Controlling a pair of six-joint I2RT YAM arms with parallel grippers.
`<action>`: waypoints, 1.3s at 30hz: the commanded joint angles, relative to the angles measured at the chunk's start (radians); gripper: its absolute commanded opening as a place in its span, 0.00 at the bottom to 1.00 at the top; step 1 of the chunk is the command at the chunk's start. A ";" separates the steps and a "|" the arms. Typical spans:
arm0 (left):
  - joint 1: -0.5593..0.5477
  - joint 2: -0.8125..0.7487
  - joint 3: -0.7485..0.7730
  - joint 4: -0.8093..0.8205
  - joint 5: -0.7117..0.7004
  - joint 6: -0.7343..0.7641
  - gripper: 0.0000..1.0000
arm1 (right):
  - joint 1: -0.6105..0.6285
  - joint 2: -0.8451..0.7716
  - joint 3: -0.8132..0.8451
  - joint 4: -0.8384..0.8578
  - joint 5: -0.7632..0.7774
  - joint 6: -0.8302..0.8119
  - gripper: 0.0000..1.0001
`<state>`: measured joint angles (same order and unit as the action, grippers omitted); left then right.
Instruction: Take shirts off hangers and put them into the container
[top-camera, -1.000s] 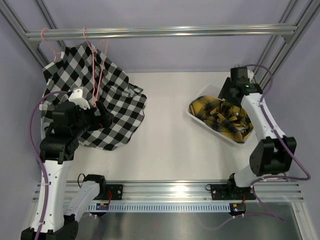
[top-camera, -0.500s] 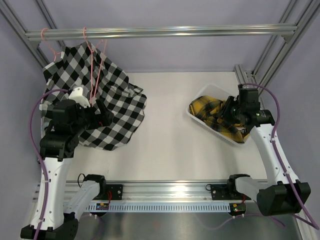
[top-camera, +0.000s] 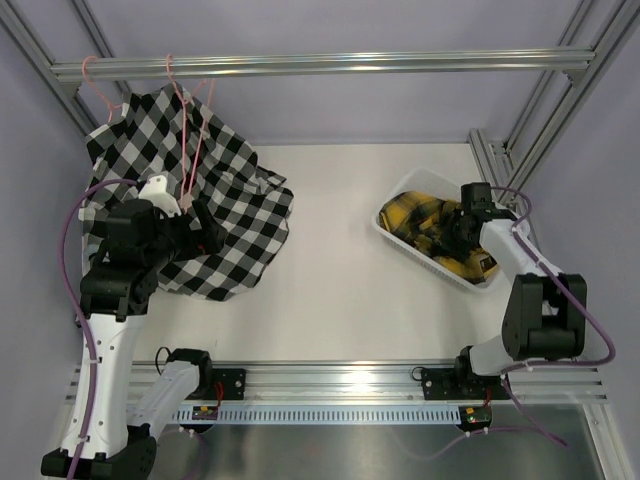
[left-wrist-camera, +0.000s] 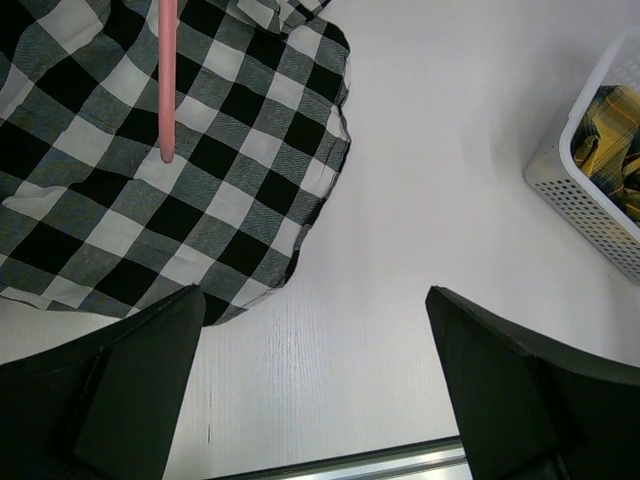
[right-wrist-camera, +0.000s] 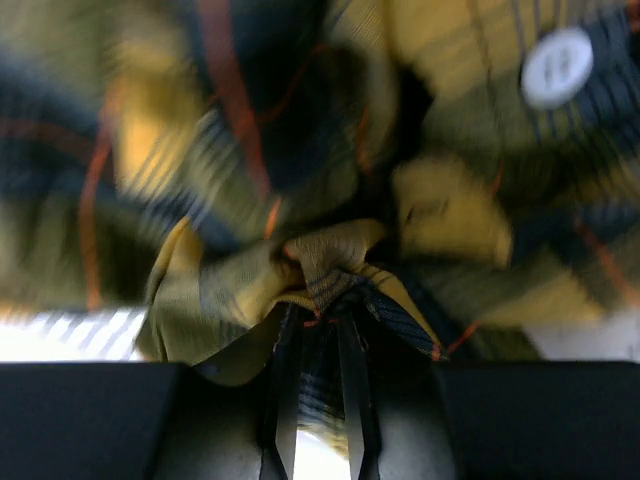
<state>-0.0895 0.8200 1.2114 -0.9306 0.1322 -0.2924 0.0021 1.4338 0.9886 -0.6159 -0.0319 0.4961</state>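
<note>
Black-and-white check shirt (top-camera: 230, 200) at upper left of the top view, hung from a pink hanger (left-wrist-camera: 167, 80) hooked on the grey rail (top-camera: 350, 64). Its lower half is spread on the table (top-camera: 340, 280). Left gripper (top-camera: 200, 228) sits high over the cloth, jaws fully released, holding nothing. Right of centre: white basket (top-camera: 420, 182), yellow-and-black shirt (top-camera: 420, 222) heaped inside it. Right gripper (top-camera: 455, 238) is down in the basket. Its wrist view shows the jaws clenched on a bunched fold of the yellow cloth.
</note>
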 joint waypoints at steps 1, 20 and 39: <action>-0.001 -0.012 0.031 0.015 -0.013 0.009 0.99 | -0.042 0.132 -0.005 0.076 0.064 0.042 0.29; -0.001 0.051 0.190 0.001 -0.161 0.006 0.99 | -0.048 -0.249 0.266 -0.140 -0.092 -0.045 0.80; 0.284 0.407 0.631 0.085 -0.479 0.286 0.99 | 0.126 -0.541 0.216 -0.148 -0.379 -0.156 1.00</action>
<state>0.1280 1.2057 1.8244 -0.9333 -0.3714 -0.1257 0.0849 0.9043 1.2030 -0.7750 -0.3714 0.3874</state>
